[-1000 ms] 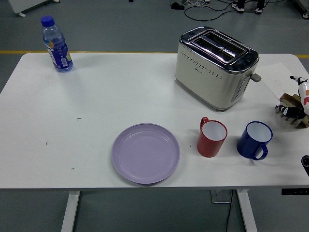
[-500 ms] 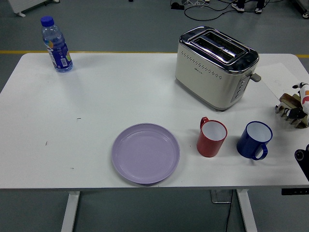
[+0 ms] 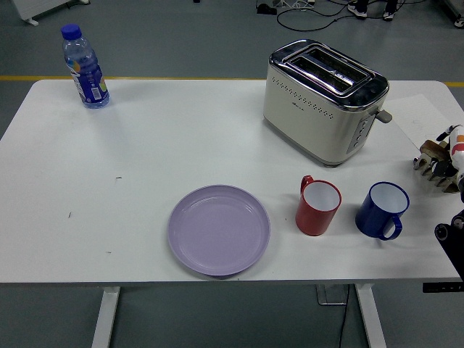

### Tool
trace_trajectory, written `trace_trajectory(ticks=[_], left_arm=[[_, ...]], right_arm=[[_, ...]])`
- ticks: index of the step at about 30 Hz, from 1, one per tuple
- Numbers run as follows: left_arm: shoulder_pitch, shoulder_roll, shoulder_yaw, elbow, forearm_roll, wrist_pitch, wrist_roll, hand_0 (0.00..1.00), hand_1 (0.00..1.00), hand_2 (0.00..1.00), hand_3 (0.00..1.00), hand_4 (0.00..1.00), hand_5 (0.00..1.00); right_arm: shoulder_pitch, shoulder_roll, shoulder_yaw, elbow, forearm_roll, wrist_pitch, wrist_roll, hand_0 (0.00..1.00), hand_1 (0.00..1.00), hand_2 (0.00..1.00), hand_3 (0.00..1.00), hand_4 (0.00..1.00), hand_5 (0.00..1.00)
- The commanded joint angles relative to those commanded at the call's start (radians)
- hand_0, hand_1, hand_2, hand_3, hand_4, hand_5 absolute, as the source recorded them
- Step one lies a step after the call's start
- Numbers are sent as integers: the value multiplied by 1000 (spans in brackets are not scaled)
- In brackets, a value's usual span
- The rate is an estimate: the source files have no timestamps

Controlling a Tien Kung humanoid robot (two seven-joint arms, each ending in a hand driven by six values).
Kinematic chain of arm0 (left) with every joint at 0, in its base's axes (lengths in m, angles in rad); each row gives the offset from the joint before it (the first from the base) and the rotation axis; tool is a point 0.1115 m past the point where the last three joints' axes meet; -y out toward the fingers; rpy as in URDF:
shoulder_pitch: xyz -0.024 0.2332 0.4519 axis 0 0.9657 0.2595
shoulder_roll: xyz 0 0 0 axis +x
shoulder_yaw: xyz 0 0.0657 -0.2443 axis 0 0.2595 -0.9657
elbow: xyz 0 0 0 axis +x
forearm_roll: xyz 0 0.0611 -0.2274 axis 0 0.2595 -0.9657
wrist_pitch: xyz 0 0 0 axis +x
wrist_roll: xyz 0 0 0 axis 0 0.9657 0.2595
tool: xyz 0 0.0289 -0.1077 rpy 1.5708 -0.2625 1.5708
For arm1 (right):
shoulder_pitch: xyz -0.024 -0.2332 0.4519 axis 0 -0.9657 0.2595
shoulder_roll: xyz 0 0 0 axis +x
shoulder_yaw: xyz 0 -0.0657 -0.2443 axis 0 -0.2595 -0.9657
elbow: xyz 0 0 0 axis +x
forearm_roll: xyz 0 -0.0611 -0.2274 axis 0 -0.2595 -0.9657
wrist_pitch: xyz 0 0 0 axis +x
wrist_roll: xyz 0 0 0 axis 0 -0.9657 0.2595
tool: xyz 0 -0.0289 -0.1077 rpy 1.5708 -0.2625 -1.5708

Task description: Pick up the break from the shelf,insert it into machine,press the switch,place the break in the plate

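My right hand (image 3: 433, 165) shows at the right edge of the table, partly cut off by the picture. Its fingers (image 3: 428, 167) are curled around a brown slice of bread (image 3: 433, 147), still standing in the shelf on the tabletop. Part of the black right arm (image 3: 451, 238) comes in below it. The cream and chrome toaster (image 3: 324, 99) stands at the back right, both slots empty, its lever (image 3: 384, 114) on the end facing my hand. A lilac plate (image 3: 219, 230) lies empty near the front edge, left of the cups. The shelf is partly in view.
A red mug (image 3: 317, 206) and a blue mug (image 3: 382, 209) stand between the plate and my hand. A blue-capped water bottle (image 3: 85, 67) stands at the far left corner. A sheet of paper (image 3: 417, 116) lies right of the toaster.
My right hand at the bread has drifted slightly down and left. The black arm below it has come further into the picture.
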Motion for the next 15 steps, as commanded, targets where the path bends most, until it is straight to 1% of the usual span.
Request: trace_trajectory(ticks=[2, 3, 8, 9, 15], left_arm=[[1, 0, -1, 0, 3, 0, 1, 625, 456, 468, 510, 262, 813], [1, 0, -2, 0, 5, -1, 1, 625, 455, 467, 511, 262, 816], [4, 0, -7, 0, 14, -1, 4, 625, 455, 467, 511, 262, 816], [4, 0, -9, 0, 17, -2, 5, 625, 455, 467, 511, 262, 817], [8, 0, -16, 0, 27, -2, 7, 625, 455, 467, 511, 262, 817]], right_arm=[[1, 1, -5, -3, 0, -12, -11, 443, 488, 497, 570, 654, 58], [2, 1, -6, -5, 0, -17, -14, 330, 393, 439, 514, 453, 2], [5, 0, -11, -15, 0, -43, -21, 330, 393, 439, 514, 453, 2], [6, -1, -12, -18, 0, -49, -20, 321, 379, 425, 498, 371, 2], [8, -10, -12, -20, 0, -81, -12, 321, 379, 425, 498, 371, 2]])
